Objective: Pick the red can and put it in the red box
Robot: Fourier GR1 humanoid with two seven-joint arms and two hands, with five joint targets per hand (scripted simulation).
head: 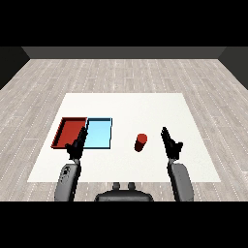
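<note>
A white table [145, 104] fills the middle of the frame, set on a grey plank floor [121, 72] that runs toward a dark wall at the top. On the table's left part, 2 trays lie side by side with their edges touching: the red tray [65, 128] further left and the light blue tray [100, 133] just right of it. Both are shallow and rectangular, and neither has anything inside it.

The red can [141, 142] stands upright on bare table a little right of the frame's centre, apart from the light blue tray and well apart from the red tray. It carries no label, brand or writing that can be read (its side is plain red, with a darker shaded base).

The right hand [170, 142] comes up from the lower right on its grey forearm [181, 180]. Its fingers are straight and point away toward the top of the frame, the thumb spread a little to the side; it holds nothing. It sits near the can, to the can's right, with a clear strip of table between them.

The left hand [77, 146] rises from the lower left on its own grey forearm, fingers likewise stretched out and relaxed, holding nothing. Its fingertips overlap the seam between the 2 trays in their upper half; whether they touch the trays cannot be told.
</note>
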